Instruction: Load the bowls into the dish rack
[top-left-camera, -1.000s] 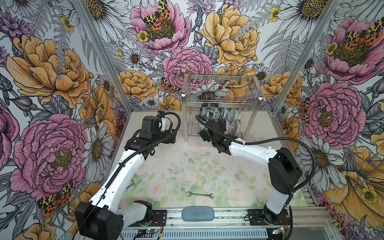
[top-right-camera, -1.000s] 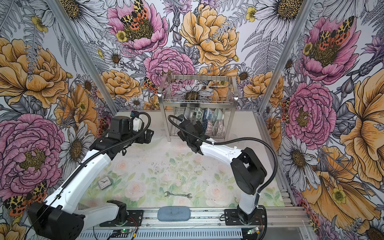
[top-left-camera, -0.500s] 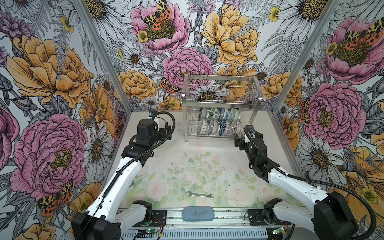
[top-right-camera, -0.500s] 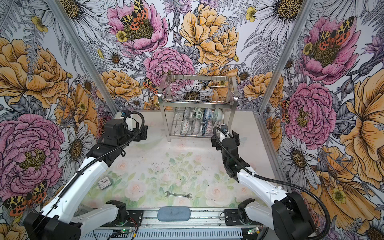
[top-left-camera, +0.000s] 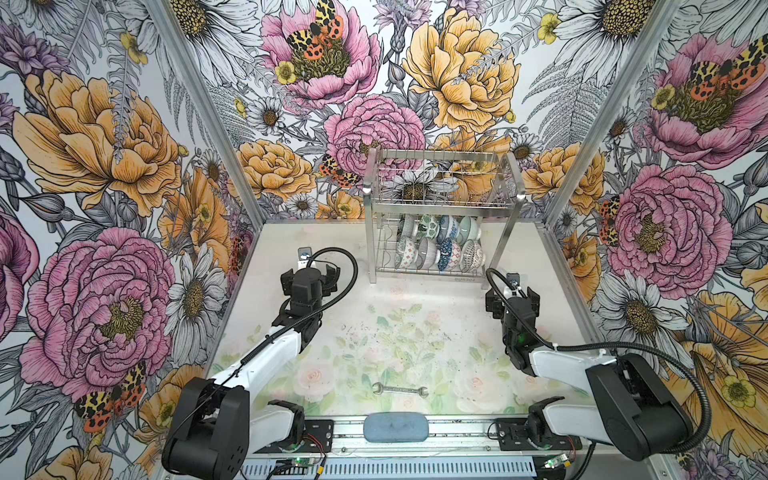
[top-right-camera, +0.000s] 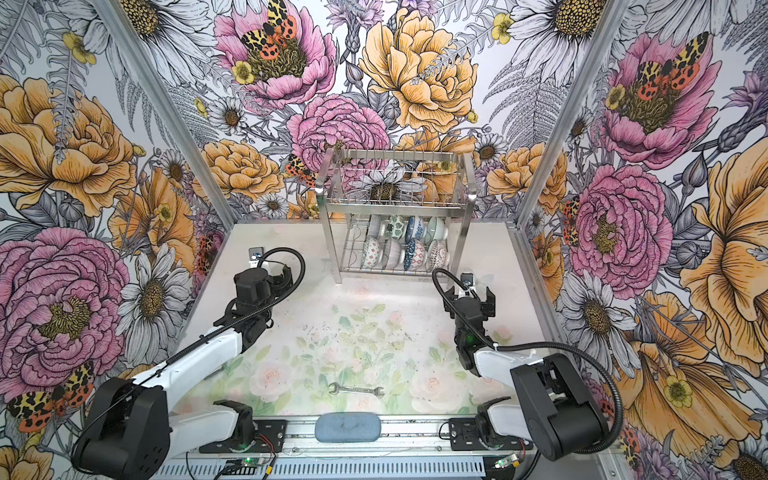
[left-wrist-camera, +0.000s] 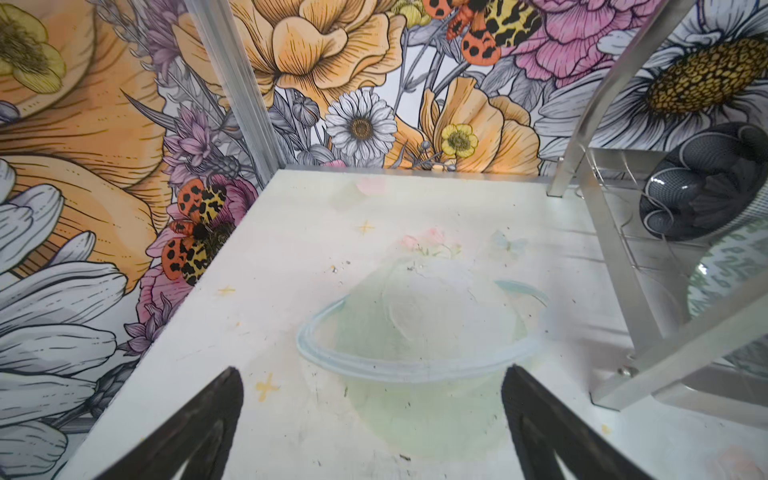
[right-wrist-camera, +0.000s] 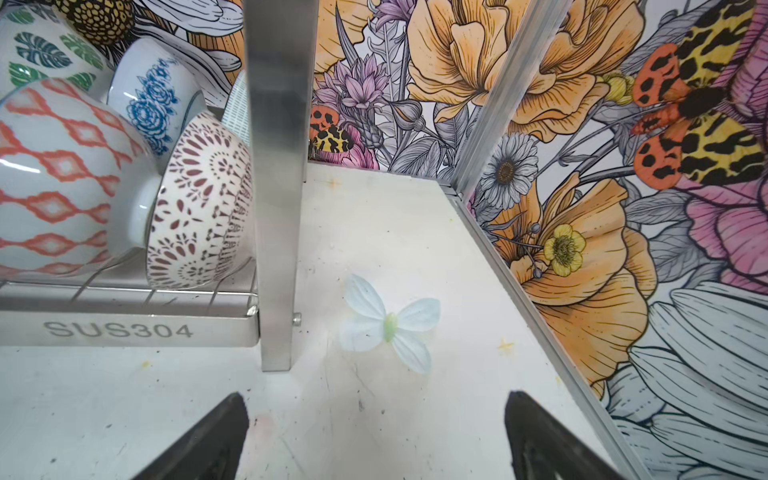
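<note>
The bowls stand in two rows on the lower tier of the dish rack, upper centre in a top view. Its base rail reads "SUS304". Left gripper and right gripper gape wide, holding nothing.

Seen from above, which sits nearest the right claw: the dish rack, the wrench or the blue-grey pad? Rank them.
1. dish rack: close beside the right gripper, at the back.
2. wrench: mid-table, toward the front.
3. blue-grey pad: front rail, past the wrench.
</note>
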